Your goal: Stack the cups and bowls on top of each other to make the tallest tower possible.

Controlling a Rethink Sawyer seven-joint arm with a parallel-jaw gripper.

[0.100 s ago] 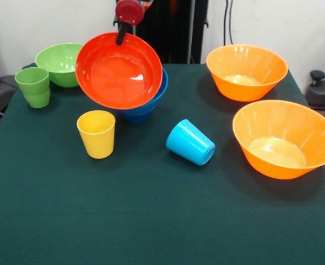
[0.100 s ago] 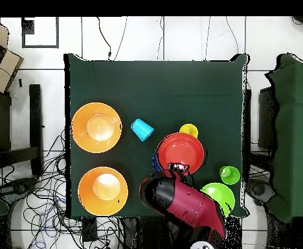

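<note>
Gripper with jaws grasping the far rim of the tilted red-orange bowl, leaning on a blue bowl, light blue cup on its side on the table

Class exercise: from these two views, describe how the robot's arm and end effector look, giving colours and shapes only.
The arm is bulky and rounded, glossy red with black sections. The end effector shows a round red housing with a thin dark finger below it. A round white marking with black details can be made out on the arm.

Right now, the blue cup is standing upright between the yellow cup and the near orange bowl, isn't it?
Not quite: the blue cup lies on its side, as the front view shows. It is indeed between the yellow cup and the near orange bowl.
</note>
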